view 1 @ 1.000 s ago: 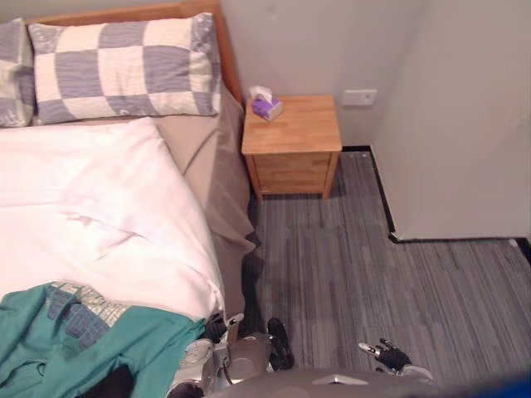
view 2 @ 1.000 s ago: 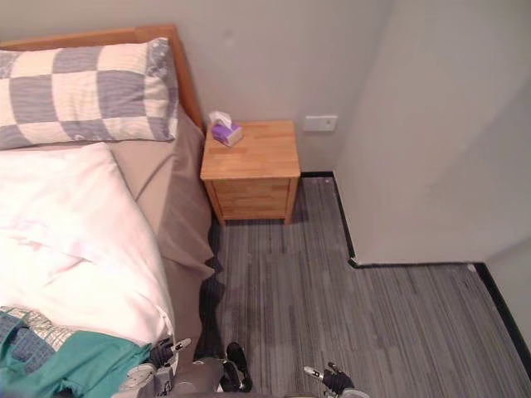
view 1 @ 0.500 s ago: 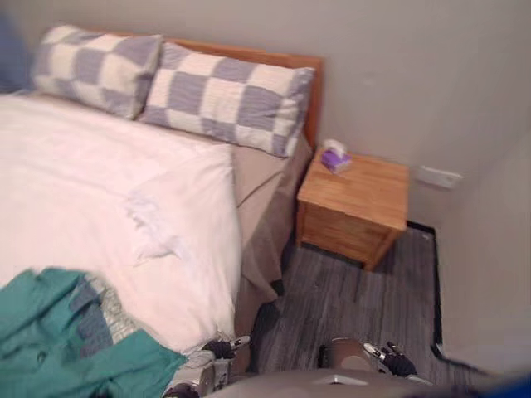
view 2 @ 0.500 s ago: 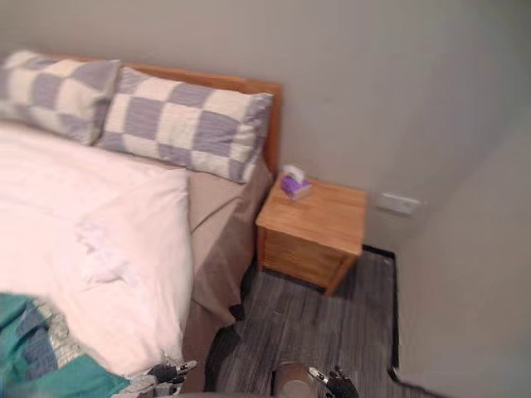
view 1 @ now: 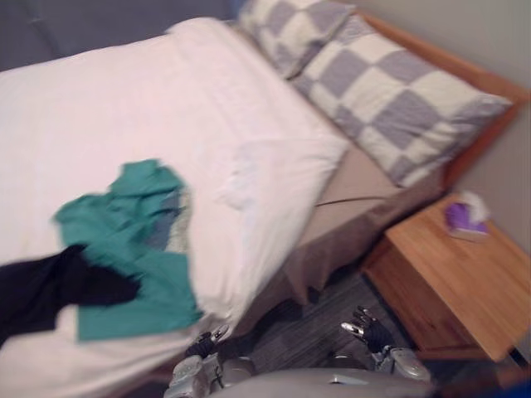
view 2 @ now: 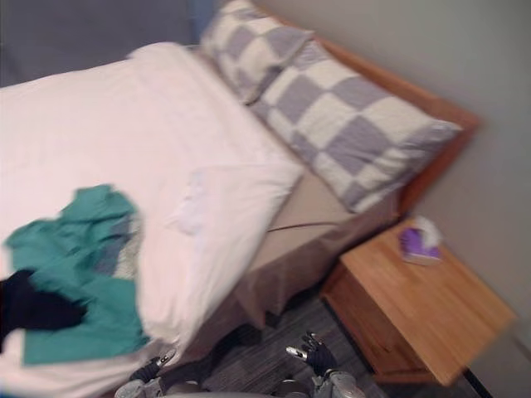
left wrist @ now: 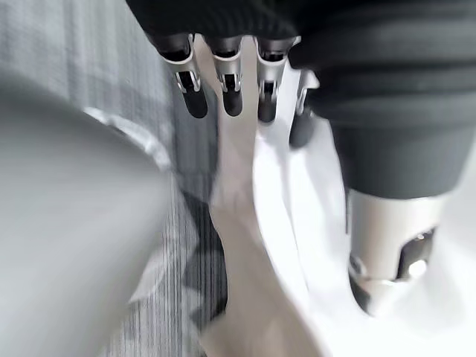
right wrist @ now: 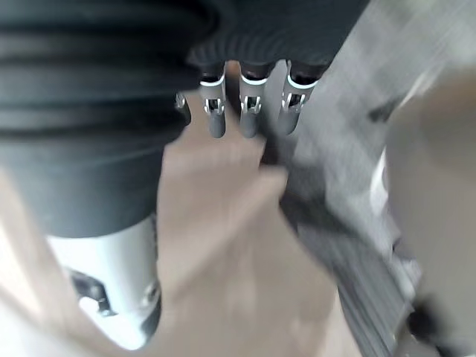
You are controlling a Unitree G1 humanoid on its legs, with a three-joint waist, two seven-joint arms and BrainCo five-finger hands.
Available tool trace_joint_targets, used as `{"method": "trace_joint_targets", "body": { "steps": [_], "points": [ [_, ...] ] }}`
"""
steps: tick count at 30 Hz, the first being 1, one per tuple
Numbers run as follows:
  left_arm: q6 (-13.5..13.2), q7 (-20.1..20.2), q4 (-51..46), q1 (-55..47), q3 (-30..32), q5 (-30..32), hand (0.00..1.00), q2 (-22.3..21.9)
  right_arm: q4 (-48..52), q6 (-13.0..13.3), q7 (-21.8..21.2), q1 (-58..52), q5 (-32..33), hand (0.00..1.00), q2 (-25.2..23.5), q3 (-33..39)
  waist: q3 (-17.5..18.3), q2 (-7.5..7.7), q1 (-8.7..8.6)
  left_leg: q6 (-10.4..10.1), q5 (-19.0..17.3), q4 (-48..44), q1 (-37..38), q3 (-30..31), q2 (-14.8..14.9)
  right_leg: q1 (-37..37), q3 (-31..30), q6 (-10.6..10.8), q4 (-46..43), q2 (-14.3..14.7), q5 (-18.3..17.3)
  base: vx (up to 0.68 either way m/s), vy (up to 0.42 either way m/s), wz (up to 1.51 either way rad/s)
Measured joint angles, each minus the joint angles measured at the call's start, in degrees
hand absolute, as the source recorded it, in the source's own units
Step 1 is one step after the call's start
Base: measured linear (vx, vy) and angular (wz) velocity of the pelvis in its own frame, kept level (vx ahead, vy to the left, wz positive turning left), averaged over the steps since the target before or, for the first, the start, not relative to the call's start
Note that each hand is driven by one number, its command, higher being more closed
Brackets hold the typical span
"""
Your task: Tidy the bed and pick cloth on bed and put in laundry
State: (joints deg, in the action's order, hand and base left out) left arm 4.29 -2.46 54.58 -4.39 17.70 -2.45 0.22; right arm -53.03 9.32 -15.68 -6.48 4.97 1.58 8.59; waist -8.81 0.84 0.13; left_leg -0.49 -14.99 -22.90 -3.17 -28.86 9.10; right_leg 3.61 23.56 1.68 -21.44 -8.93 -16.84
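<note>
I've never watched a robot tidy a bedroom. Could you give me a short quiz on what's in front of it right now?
1. What lies against the crumpled teal-green garment on the white duvet? A) a black cloth B) a red towel C) a yellow sock
2. True or false: the robot's left hand is shut on that garment.
3. Fill in: the small purple-and-white tissue box stands on the light wooden ____.

Key: 1 A. 2 False: it is open and holds nothing. 3 bedside table.
</note>
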Motion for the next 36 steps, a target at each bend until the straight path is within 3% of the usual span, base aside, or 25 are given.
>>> {"method": "trace_joint_targets", "body": {
  "steps": [2, 3, 6, 7, 8, 9, 10, 12, 15, 17, 18, 19, 20, 22, 25, 30, 33, 36],
  "points": [
    [-0.3, 1.4, -0.6, -0.1, -3.7, 2.1, 0.00, 2.2, -1.4, -0.4, 0.9, 0.0, 0.5, 0.00, -0.5, 0.3, -0.1, 1.09, 0.44, 1.9, 2.0, 4.7, 1.4, 1.7, -4.5, 1.2, 0.9, 0.9, -0.6, -2.6, -1.2, 0.06, 0.326, 1.51],
    [-0.3, 2.5, -0.7, 0.0, -4.3, 3.7, 0.00, 2.9, -2.5, -0.5, 1.7, 0.0, 0.6, 0.00, -0.9, 0.4, 0.3, 2.34, 0.64, 2.4, 4.1, 8.7, 2.5, 3.2, -7.2, 1.8, 0.9, 0.9, -0.1, -3.8, -1.2, 0.07, 0.172, 0.68],
    [-1.3, 4.4, -1.0, -0.6, -6.1, 5.9, 0.00, 2.9, -4.2, -1.4, 2.8, -0.2, 4.4, 0.00, -1.2, 2.9, 0.2, 2.63, 0.05, 2.9, 9.0, 20.2, 6.0, 7.5, -12.2, 2.6, 3.3, 2.7, -1.8, -6.3, 0.4, 0.04, 0.141, 0.70],
    [-1.3, 4.7, -1.0, -0.6, -6.5, 6.7, 0.00, 2.8, -4.2, -1.4, 3.0, -0.2, 5.5, 0.00, -1.1, 3.8, -0.1, 2.61, -0.50, 3.3, 9.3, 22.0, 6.9, 8.5, -12.8, 2.5, 3.6, 2.5, -3.6, -6.9, 0.6, -0.01, 0.179, 0.99],
    [-1.4, 5.0, -1.0, -0.6, -6.6, 8.3, 0.00, 2.7, -4.1, -1.6, 3.2, -0.8, 6.9, 0.00, -1.2, 5.9, -0.3, 2.77, -0.98, 3.5, 9.9, 23.6, 8.2, 10.9, -13.3, 1.0, 1.7, 0.8, -9.1, -7.6, 1.9, -0.01, 0.220, 1.04],
    [-1.4, 5.0, -1.1, -0.5, -7.4, 8.7, 0.00, 2.8, -4.0, -1.6, 3.5, -1.5, 8.3, 0.00, -1.3, 7.3, -0.4, 2.39, -0.93, 3.8, 10.7, 23.8, 9.3, 13.9, -13.0, -0.8, -2.4, -0.7, -14.8, -7.0, 4.0, -0.02, 0.228, 1.06],
    [-1.3, 5.0, -1.1, -0.5, -8.0, 8.8, 0.00, 2.9, -3.8, -1.6, 3.5, -2.0, 8.7, 0.00, -1.4, 7.5, -0.6, 2.27, -0.95, 3.9, 10.7, 23.8, 9.6, 15.2, -12.8, -1.6, -4.7, -0.8, -16.4, -6.3, 4.0, -0.01, 0.194, 1.08],
    [-0.9, 4.7, -1.0, -0.2, -8.7, 8.7, 0.00, 3.3, -3.0, -2.1, 2.9, -3.7, 9.0, 0.00, -1.7, 7.8, -0.4, 2.82, -0.52, 4.0, 10.7, 23.8, 10.3, 19.8, -11.2, -3.2, -12.4, 0.5, -16.7, -2.0, 0.0, -0.05, 0.156, 1.08],
    [-0.2, 4.3, -0.9, -0.1, -8.4, 8.5, 0.00, 3.2, -3.0, -2.1, 2.3, -3.8, 9.1, 0.00, -1.5, 8.0, -0.3, 2.61, -0.53, 2.5, 11.1, 23.9, 11.3, 22.3, -9.3, -5.1, -16.8, 1.5, -10.2, 0.1, -0.7, -0.10, 0.093, 0.62],
    [0.1, 3.8, -0.5, -0.1, -7.8, 8.4, 0.00, 3.2, -3.1, -2.4, 2.2, -3.8, 9.0, 0.00, -1.6, 8.0, -0.1, 2.72, -0.35, 1.7, 11.1, 24.2, 12.2, 21.6, -8.6, -4.5, -17.7, 2.2, -2.2, 0.4, 1.8, -0.08, -0.032, -0.04],
    [0.1, 3.7, -0.1, -0.1, -7.1, 8.1, 0.00, 3.2, -3.1, -3.1, 2.2, -3.7, 9.0, 0.00, -1.8, 8.0, 0.3, 3.30, -0.19, 0.7, 10.7, 24.5, 12.9, 20.6, -8.8, -4.3, -17.9, 2.0, 2.7, 0.1, 8.1, -0.03, -0.109, -0.25],
    [0.1, 3.6, 0.3, 0.0, -6.5, 8.0, 0.00, 3.1, -3.2, -3.7, 2.1, -3.7, 9.0, 0.00, -2.0, 8.1, 0.6, 3.47, -0.07, 0.2, 10.4, 24.8, 13.3, 20.2, -8.8, -3.9, -17.9, 2.9, 3.6, -0.3, 8.5, 0.07, -0.171, -0.33],
    [0.3, 3.4, 1.1, -0.1, -5.7, 7.9, 0.00, 2.6, -3.3, -4.9, 2.1, -3.6, 9.1, 0.00, -2.3, 9.3, 1.8, 2.83, -0.19, -1.5, 9.3, 25.1, 13.5, 18.1, -7.4, -2.7, -18.0, 3.1, 6.5, 0.9, 8.3, 0.14, -0.155, -0.31],
    [0.5, 3.4, 1.6, -0.1, -5.2, 7.3, 0.00, 1.7, -3.2, -6.5, 2.7, -3.5, 9.7, 0.00, -1.1, 10.1, 2.2, 0.91, -0.40, -2.9, 9.7, 26.0, 15.2, 11.8, -4.9, -0.9, -18.0, 3.0, 9.4, 2.5, 8.3, 0.19, -0.175, -0.32],
    [1.3, 3.4, 3.1, -0.3, -4.6, 6.0, 0.00, 0.2, -3.4, -10.4, 7.2, -4.1, 16.4, 0.00, -0.5, 12.0, 3.3, -1.04, -0.62, -3.9, 10.8, 28.0, 18.3, 8.4, -3.5, 2.5, -17.9, 2.8, 12.4, 4.4, 8.4, 0.14, -0.079, -0.06],
    [1.1, 3.8, 3.0, -0.6, -3.5, 5.9, 0.00, 1.0, -5.1, -16.0, 19.3, -2.7, 32.8, 0.00, -2.0, 20.1, 3.6, -0.26, -0.41, -4.5, 10.5, 28.3, 18.5, 5.5, -3.0, 2.9, -20.4, 1.7, 16.0, 5.6, 9.4, 0.03, -0.016, -0.23],
    [1.4, 3.9, 3.0, -0.6, -3.2, 5.5, 0.00, 1.9, -4.8, -17.2, 27.0, -4.5, 37.1, 0.00, -2.8, 26.2, 3.5, -0.14, -0.73, -4.9, 10.2, 28.4, 19.2, 3.6, -2.9, 3.3, -21.4, 1.8, 17.1, 5.9, 9.7, 0.01, 0.001, -0.32],
    [1.9, 4.6, 3.0, -0.9, -1.9, 5.1, 0.00, 2.6, -3.8, -16.4, 33.8, -7.1, 37.6, 0.00, -3.7, 31.4, 3.5, -0.03, -0.76, -5.0, 10.1, 28.4, 19.4, 2.5, -2.9, 3.4, -21.4, 1.8, 17.3, 5.9, 9.7, 0.01, -0.013, -0.13]
  ]
}}
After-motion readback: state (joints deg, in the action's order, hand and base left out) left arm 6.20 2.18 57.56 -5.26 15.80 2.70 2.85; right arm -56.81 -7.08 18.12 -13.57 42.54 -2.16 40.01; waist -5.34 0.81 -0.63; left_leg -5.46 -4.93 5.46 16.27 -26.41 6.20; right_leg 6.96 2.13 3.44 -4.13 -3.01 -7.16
